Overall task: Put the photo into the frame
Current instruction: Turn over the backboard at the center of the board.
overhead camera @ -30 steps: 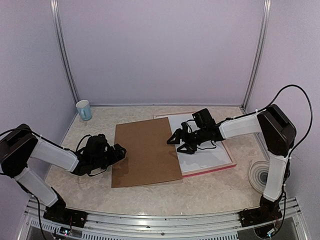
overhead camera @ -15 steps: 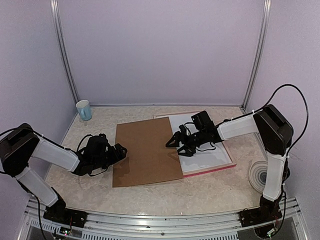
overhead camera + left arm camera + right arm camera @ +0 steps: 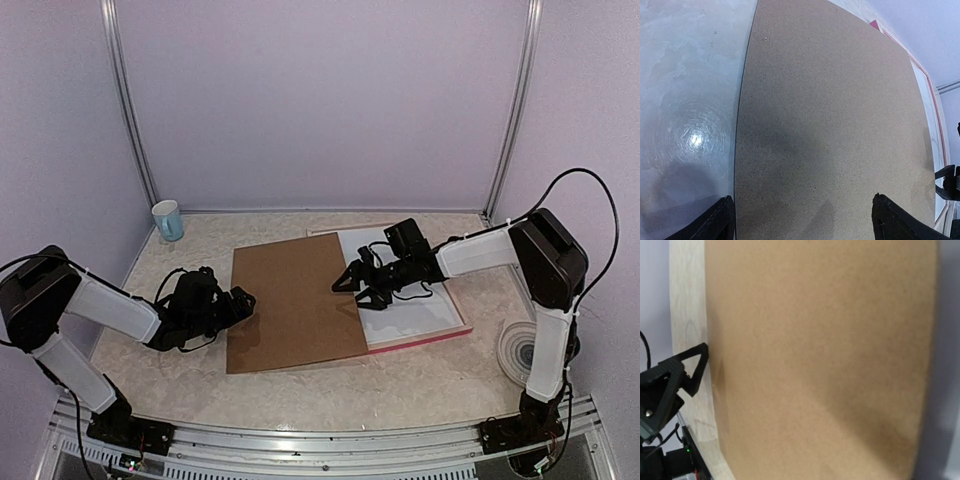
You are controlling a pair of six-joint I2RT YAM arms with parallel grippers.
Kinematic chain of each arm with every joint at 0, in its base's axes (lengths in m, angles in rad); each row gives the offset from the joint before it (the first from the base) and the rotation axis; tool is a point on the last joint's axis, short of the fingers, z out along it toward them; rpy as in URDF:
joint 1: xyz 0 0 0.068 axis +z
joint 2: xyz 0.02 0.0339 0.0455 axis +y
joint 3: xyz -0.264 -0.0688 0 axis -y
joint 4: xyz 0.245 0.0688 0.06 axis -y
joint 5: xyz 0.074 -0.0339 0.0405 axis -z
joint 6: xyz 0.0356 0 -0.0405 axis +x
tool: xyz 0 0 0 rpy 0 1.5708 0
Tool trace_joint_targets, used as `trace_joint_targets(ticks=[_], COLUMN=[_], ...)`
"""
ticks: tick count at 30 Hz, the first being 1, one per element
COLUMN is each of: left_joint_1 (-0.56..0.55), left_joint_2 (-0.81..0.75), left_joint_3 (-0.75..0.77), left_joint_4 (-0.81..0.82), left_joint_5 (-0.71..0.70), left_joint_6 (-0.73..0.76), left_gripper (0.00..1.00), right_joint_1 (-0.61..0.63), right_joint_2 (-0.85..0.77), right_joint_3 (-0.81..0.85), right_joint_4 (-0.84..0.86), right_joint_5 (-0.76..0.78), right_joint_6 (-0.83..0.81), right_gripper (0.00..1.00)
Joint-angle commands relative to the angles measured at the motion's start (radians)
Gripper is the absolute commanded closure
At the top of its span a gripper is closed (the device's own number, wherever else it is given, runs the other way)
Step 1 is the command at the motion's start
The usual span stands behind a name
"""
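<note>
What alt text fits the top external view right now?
A brown backing board lies flat mid-table, its right edge overlapping a pink frame that holds a white sheet. The right gripper, open, is at that overlap; the left gripper, open, sits at the board's left edge. A pale blue cup stands at the back left.

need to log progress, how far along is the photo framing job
Done: a white sheet lies in the frame; whether it is the photo cannot be told. In hand: nothing gripped; the left gripper and right gripper stand open at opposite edges of the board. Left: the board covers only the frame's left part, not seated in it.
</note>
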Motion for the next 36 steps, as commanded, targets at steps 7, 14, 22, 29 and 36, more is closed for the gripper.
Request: trace_joint_targets(ticks=[7,14,22,29,36], left_joint_1=[-0.018,-0.024,-0.03,-0.041,-0.043], left_joint_2=[0.018,0.023,0.027,0.043,0.058], left_joint_3=[-0.001,-0.002,0.01,0.034,0.05], left_joint_4=[-0.042,-0.03,-0.012,-0.004,0.016], left_joint_5=[0.045,0.05,0.064,0.072,0.092], left_joint_6=[-0.012,-0.016,-0.012,-0.006,-0.004], left_gripper=[0.07,0.07,0.07,0.07,0.07], right_joint_1=[0.008,0.013,0.026,0.032,0.035], right_joint_2=[-0.084,-0.101,-0.11,-0.122,-0.152], right_joint_3=[0.059,0.076,0.11,0.121,0.121], right_joint_4=[0.005,0.003,-0.007,-0.01,-0.007], right_joint_5=[-0.041,-0.048,-0.057,-0.062,-0.067], right_joint_6=[-0.03,-0.037,-0.05,-0.054,-0.055], right_gripper=[0.22,0.22,0.22,0.21,0.21])
